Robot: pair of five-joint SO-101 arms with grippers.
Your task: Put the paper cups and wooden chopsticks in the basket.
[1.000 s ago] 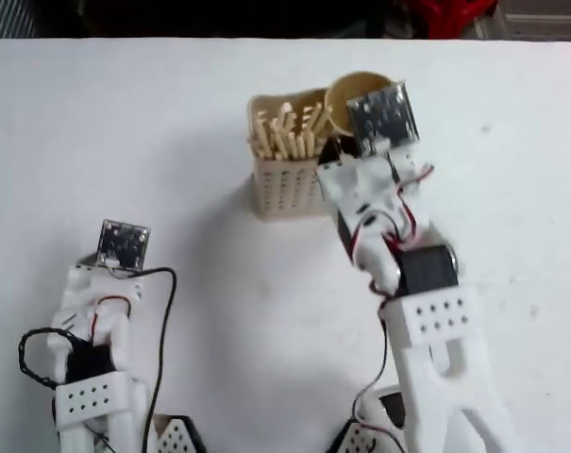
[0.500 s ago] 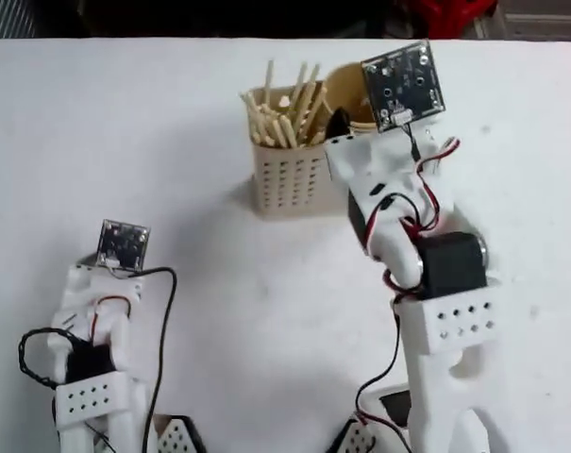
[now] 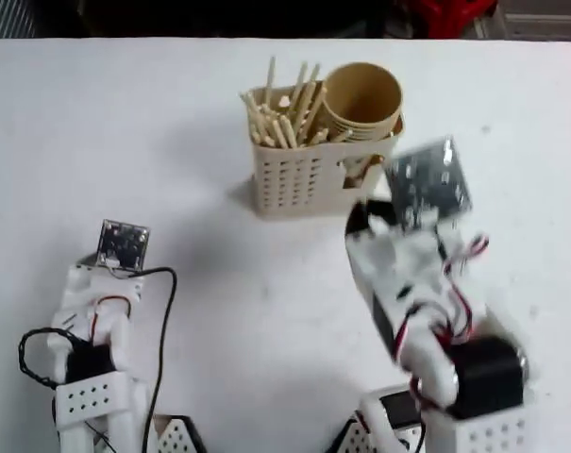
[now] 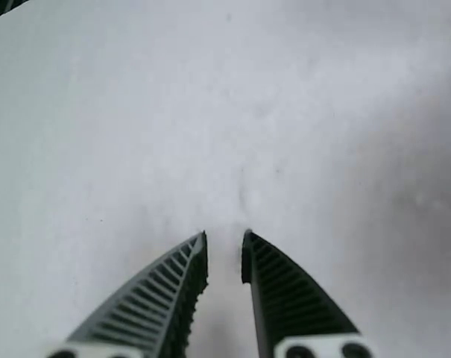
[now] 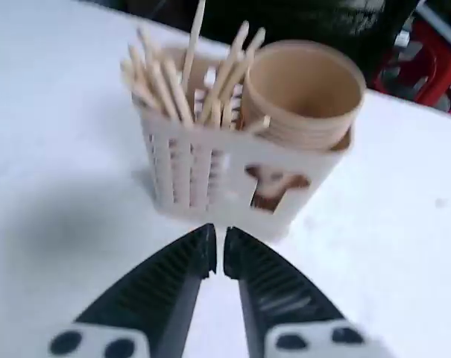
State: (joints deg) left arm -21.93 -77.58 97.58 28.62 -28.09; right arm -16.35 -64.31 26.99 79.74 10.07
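Right gripper point(image 5: 218, 250): clenched almost to touching, only a sliver of gap, grasping nothing. Sits low centre in the right wrist view, aimed at the near wall of the basket point(image 5: 210, 186), close to it but apart. Shows in the high view at lower right of centre, below the basket.

Left gripper point(image 4: 224, 242): likewise drawn nearly together and empty, low centre in its wrist view, over bare table point(image 4: 225, 112). Rests at lower left of the high view, well apart from the basket.

Basket: upright, upper centre of the high view.
- Holds the wooden chopsticks point(image 3: 285, 109), bundled on end in its left part, tips fanning above the rim, a few leaning toward the cups.
- Holds the paper cups point(image 3: 363, 94) too, nested in one stack, mouth up, in its right part, top rim well above the basket wall.

Step in hand, as a judgement: looks like the tail end of the last placing. Both kinds of item already stand inside the basket, and neither gripper carries anything. Seems finished or very nearly so.

Next move, as a judgement: calls for little.
- Draw the right arm back toward its base, lifting enough to avoid nudging the basket wall.
- Keep clear of the leaning chopstick tips.
- Confirm that the cup stack sits steady and upright.
- Leave the left arm where it is.
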